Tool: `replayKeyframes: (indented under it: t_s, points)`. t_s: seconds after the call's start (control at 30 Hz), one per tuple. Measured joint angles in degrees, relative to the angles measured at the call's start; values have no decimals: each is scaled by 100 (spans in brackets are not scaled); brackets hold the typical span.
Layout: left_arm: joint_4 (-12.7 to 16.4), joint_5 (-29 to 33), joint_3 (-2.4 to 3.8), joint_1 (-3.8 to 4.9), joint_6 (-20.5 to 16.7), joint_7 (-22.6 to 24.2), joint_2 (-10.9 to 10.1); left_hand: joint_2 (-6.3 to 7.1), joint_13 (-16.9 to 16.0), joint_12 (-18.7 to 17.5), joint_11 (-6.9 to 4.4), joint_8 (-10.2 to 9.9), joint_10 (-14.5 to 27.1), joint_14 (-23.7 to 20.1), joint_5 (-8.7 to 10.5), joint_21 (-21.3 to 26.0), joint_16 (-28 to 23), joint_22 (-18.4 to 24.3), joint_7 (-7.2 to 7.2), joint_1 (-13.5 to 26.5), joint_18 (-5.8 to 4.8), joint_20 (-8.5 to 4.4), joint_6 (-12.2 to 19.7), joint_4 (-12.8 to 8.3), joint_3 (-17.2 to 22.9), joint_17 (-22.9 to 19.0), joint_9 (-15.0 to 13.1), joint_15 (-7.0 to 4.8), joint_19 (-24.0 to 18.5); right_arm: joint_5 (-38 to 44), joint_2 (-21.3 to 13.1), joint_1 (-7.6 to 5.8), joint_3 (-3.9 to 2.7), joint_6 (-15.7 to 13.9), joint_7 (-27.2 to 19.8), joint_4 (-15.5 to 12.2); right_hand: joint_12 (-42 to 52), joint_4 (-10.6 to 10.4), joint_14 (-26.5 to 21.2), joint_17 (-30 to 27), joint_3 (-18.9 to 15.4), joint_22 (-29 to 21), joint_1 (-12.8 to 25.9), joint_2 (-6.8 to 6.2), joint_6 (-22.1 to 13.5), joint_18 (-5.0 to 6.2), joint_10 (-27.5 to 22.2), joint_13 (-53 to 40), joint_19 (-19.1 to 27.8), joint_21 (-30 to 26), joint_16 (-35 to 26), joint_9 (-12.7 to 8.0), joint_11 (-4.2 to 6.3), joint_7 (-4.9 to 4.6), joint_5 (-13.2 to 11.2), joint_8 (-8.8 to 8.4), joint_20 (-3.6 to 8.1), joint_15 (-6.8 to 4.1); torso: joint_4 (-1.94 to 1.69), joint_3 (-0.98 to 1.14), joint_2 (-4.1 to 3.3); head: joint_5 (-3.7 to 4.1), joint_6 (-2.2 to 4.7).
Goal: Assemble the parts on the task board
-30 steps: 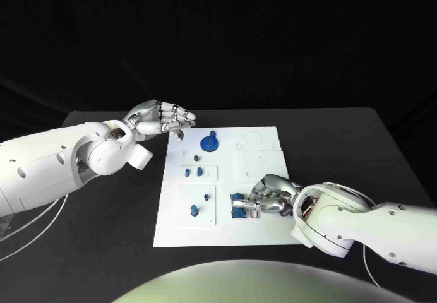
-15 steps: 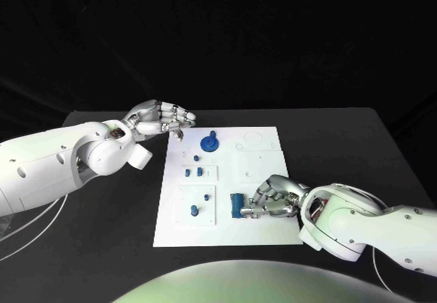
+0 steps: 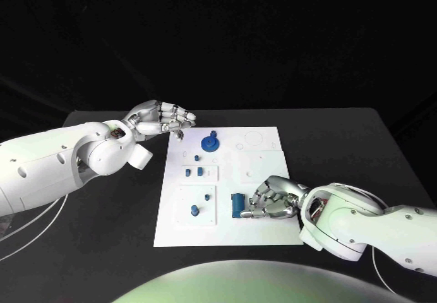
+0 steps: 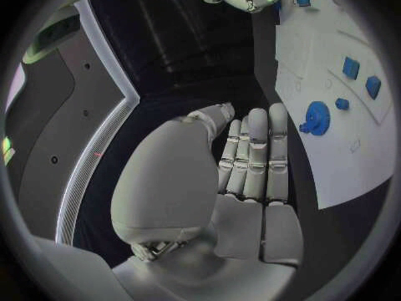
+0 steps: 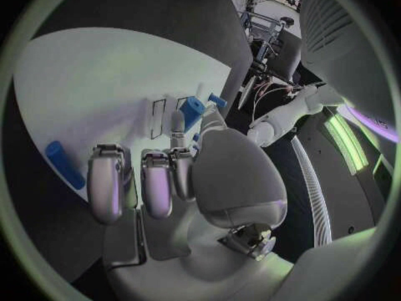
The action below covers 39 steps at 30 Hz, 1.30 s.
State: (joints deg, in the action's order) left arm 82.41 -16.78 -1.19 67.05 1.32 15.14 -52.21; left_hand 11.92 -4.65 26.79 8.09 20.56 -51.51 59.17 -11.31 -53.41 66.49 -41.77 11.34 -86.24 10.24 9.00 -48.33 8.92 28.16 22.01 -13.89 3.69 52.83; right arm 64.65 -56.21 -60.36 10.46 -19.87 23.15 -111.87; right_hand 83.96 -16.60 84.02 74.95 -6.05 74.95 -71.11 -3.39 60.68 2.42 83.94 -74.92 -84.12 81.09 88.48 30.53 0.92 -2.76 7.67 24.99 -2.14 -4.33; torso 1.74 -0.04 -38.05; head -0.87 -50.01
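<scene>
On the black table (image 3: 364, 145) the flat white task board (image 3: 259, 230) is lying mid-table. Right hand (image 3: 273, 199) is hovering at its near right part with fingers curled, nothing in them; a short blue cylinder part (image 3: 237, 205) is lying just beside the fingertips, and the right wrist view (image 5: 63, 164) shows it apart from the fingers. Left hand (image 3: 162, 117) is hanging off the board's far left corner, fingers curled in, holding nothing. Left wrist view shows a blue gear-shaped part (image 4: 316, 118) near it.
</scene>
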Motion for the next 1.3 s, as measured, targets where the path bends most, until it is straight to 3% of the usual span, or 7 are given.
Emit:
replayKeyframes:
  t_s: [0.3, 0.63, 0.9, 1.3]
  points:
    - [5, 0, -1, -1, 0, -2, -10, 0, -2, 0, 0, 0, 0, 0, 0, 0, 0, -5, 0, 46, 0, 15, 0, -16, 16, 5, -6, 0, -15, 25, 113, -1, 0, 6, 25, 176, 1, 8, 0, 0, 41, 0, -25, 179, 17, 0, 9, 0, 21, 12, 0, 14, 32, 17, -1, 6, 21, 0, -2, 0, -2, -15, 0]
    - [7, 0, -1, -1, 0, -4, -19, 1, -4, 0, 0, 21, 0, 0, 0, 0, 0, -5, 20, 46, -1, 15, 20, -16, 16, 4, -5, 0, -15, 83, 160, -4, -3, 4, 40, 228, 1, 40, 1, -1, 73, -1, -96, 239, 17, 0, -1, 1, 21, 12, 0, 25, 42, 17, -26, 6, 20, -41, 5, 2, 0, -21, 0]
    - [8, 0, -2, -1, 1, -6, -32, 1, -4, 0, 0, 21, 0, 0, 0, 0, 0, -4, 21, 46, -1, 15, 21, -16, 16, 4, -5, 0, -15, 133, 119, -2, 1, 22, 48, 237, 8, 64, 1, -2, 175, -2, -479, 203, 17, 1, 11, -20, 0, 12, 0, 25, 54, 17, 23, 6, 41, -41, 7, 1, 2, -22, 0]
    - [12, 0, -3, -1, 1, -10, -51, 1, -3, 0, 0, 21, 0, -21, 0, 0, 0, -4, 21, 46, -1, -6, 21, -32, 32, 3, -10, -21, -36, 152, 104, -3, 0, 70, 59, 240, 7, 32, 1, -3, 206, -3, -527, 150, 17, 2, 19, -7, 0, 12, 0, 25, 62, 17, 23, 6, 41, -41, 7, -1, 1, -20, 0]
